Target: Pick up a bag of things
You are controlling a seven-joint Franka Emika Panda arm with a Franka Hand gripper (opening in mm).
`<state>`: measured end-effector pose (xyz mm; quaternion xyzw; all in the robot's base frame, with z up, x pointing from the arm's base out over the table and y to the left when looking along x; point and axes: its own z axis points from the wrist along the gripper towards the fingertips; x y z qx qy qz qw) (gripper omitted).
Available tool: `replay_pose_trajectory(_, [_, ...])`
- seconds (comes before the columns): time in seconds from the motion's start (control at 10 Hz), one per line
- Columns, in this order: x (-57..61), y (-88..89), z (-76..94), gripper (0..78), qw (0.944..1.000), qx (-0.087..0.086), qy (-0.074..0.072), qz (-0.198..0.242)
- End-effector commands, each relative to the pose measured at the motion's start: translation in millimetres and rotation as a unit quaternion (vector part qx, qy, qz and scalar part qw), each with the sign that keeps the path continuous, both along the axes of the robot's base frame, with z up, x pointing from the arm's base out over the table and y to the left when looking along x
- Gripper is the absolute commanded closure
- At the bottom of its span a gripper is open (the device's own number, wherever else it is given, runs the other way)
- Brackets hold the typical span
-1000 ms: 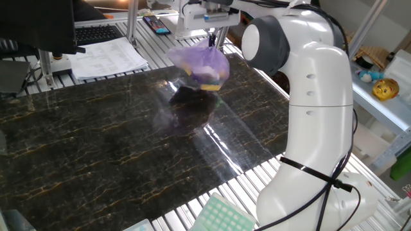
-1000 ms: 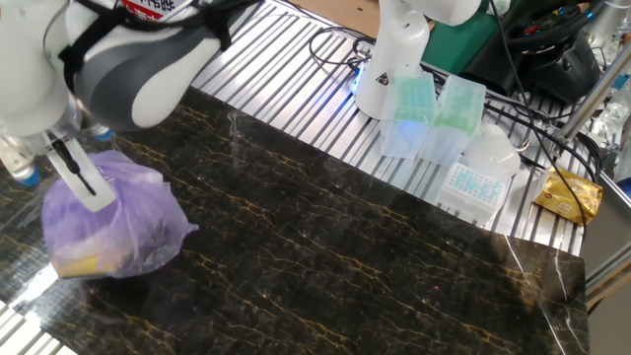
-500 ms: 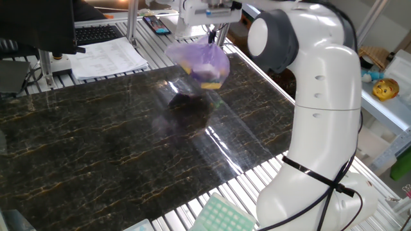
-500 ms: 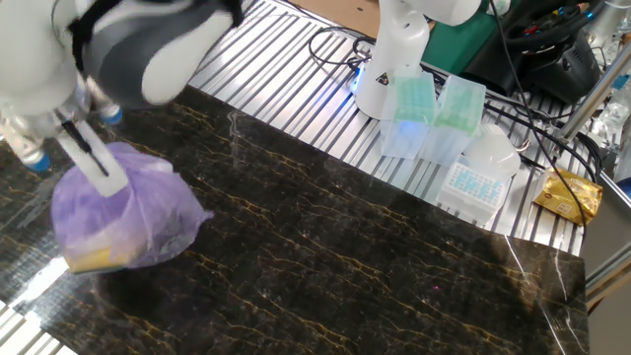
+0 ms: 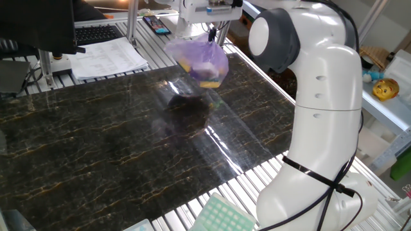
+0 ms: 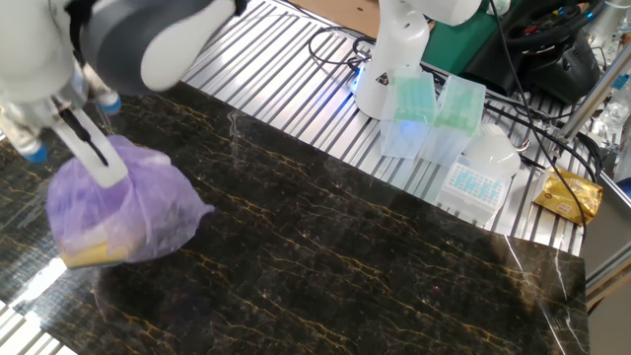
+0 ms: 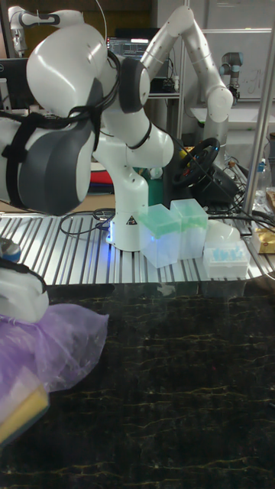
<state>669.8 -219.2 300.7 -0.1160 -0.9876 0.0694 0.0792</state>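
1. My gripper (image 5: 212, 33) sits at the top centre of one fixed view, jaws pinching the gathered top of the bag of things (image 5: 200, 60).
2. The bag hangs clear above the dark marble table (image 5: 115, 141), its shadow beneath.
3. In the other fixed view it fills the left edge, my fingers (image 6: 91, 148) on its top.

Bright, even light; white glare streaks the glossy dark table (image 5: 96, 147), nearest objects softly blurred

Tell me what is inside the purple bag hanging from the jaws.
Through the translucent purple bag show a yellow item low down and a pale white lump above it. Anything deeper is hidden by the crumpled film, and I cannot identify these items.
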Motion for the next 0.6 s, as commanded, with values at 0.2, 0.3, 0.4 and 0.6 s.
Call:
replay_pose_trajectory(0.2, [6.7, -14.3, 48.8, 76.4, 0.9998, -0.005, -0.006, 0.018])
replay_pose_trajectory(0.3, [7.0, -14.7, 48.5, 76.4, 0.9998, -0.003, -0.006, 0.017])
replay_pose_trajectory(0.4, [8.9, -17.7, 43.4, 76.4, 0.9994, 0.030, -0.016, 0.011])
replay_pose_trajectory(0.6, [9.5, -21.4, 34.2, 76.4, 0.9961, 0.079, -0.039, -0.007])
